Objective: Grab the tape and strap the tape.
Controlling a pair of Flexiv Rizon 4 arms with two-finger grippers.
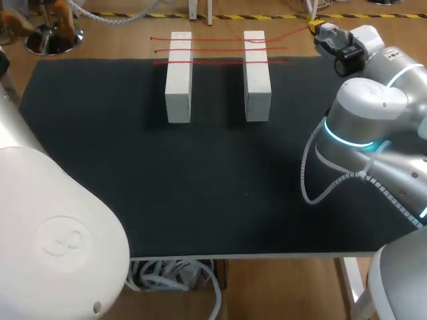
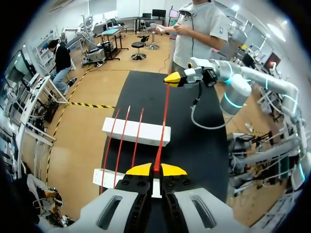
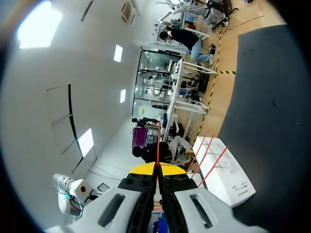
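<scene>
Two white blocks [image 1: 179, 80] [image 1: 257, 77] lie side by side on the black mat [image 1: 213, 180]. Three strands of thin red tape [image 1: 220, 50] run across their far ends. My right gripper [image 1: 312, 27] hangs past the mat's far right corner, shut on a further strand that leads left toward the right block. In the left wrist view my left gripper [image 2: 155, 170] is shut on the same red tape [image 2: 163, 121], which stretches ahead to the right gripper [image 2: 174, 79] above the blocks [image 2: 136, 132]. The right wrist view shows its gripper [image 3: 158, 169] pinching the tape, with a block [image 3: 223, 172] beside it.
The right arm's elbow [image 1: 363, 113] stands over the mat's right edge. My left arm's white casing [image 1: 53, 227] covers the near left corner. Cables [image 1: 173, 273] hang below the table's front edge.
</scene>
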